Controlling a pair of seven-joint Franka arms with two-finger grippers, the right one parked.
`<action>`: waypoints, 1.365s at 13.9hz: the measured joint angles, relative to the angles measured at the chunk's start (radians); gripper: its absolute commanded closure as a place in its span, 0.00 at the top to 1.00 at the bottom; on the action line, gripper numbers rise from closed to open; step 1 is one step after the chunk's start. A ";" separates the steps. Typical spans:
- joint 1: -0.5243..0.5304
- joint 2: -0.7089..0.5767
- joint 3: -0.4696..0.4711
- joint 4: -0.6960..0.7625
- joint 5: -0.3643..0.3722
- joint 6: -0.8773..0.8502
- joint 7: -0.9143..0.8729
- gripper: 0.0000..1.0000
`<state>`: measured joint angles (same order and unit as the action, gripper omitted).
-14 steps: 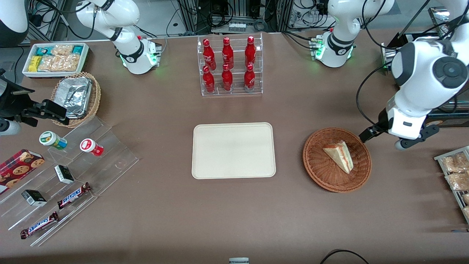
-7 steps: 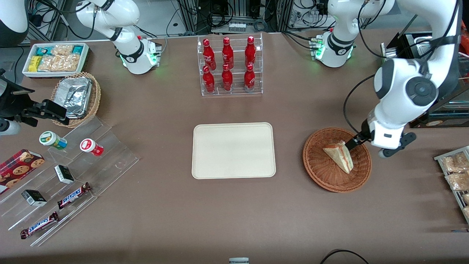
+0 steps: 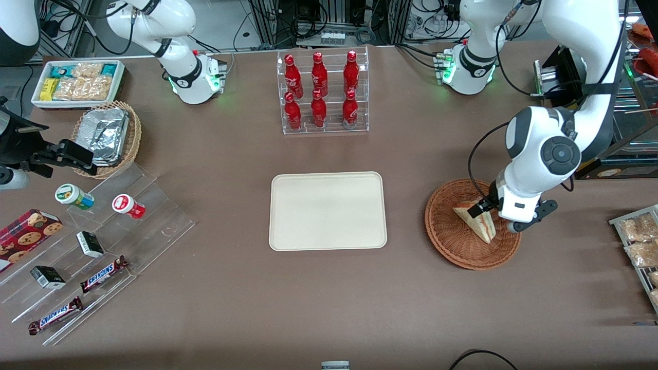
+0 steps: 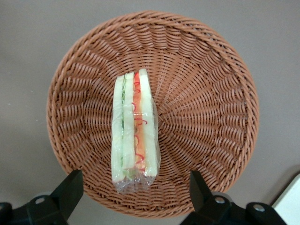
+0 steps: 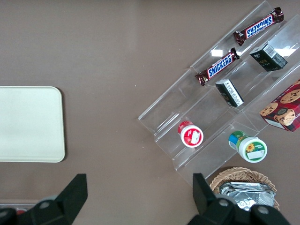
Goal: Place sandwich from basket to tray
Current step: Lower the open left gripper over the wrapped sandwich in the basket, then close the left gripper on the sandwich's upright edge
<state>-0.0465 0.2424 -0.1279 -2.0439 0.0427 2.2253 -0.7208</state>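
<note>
Writing: two chocolate bars (image 3: 103, 274) at the near end of the parked arm's side read SNICKERS; no other label is legible.
Tray (image 3: 327, 210): bare, mid-table, between the snack display and the basket (image 3: 452, 241).
Sandwich (image 4: 135, 133): lies wrapped in the basket, toward the working arm's end.
Gripper (image 4: 135, 194): above the sandwich, fingers wide apart, holding nothing.
Key relation: the sandwich's long axis runs across the line between the fingertips, so closing would pinch its flat bread faces.

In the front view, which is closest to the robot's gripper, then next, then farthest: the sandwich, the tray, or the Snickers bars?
The gripper hangs open over the basket.
1. Sandwich, right under it in the basket.
2. Tray, mid-table.
3. Snickers bars, at the parked arm's end.
</note>
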 measured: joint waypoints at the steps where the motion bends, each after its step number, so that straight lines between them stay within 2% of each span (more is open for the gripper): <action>1: -0.001 0.014 0.000 0.000 0.000 0.012 0.000 1.00; 7: -0.001 0.087 0.000 0.000 0.001 0.036 0.000 0.98; 8: -0.001 0.093 0.001 0.000 0.001 0.036 0.000 0.87; 9: -0.001 0.098 0.001 0.000 0.001 0.036 0.000 0.68; 11: -0.001 0.103 0.003 0.000 0.001 0.036 0.000 0.38; 14: 0.000 0.107 0.005 0.000 0.001 0.036 0.000 0.00; 19: 0.000 0.108 0.006 -0.002 0.002 0.036 0.000 0.00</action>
<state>-0.0467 0.3500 -0.1216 -2.0456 0.0443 2.2612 -0.7204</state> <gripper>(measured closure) 0.736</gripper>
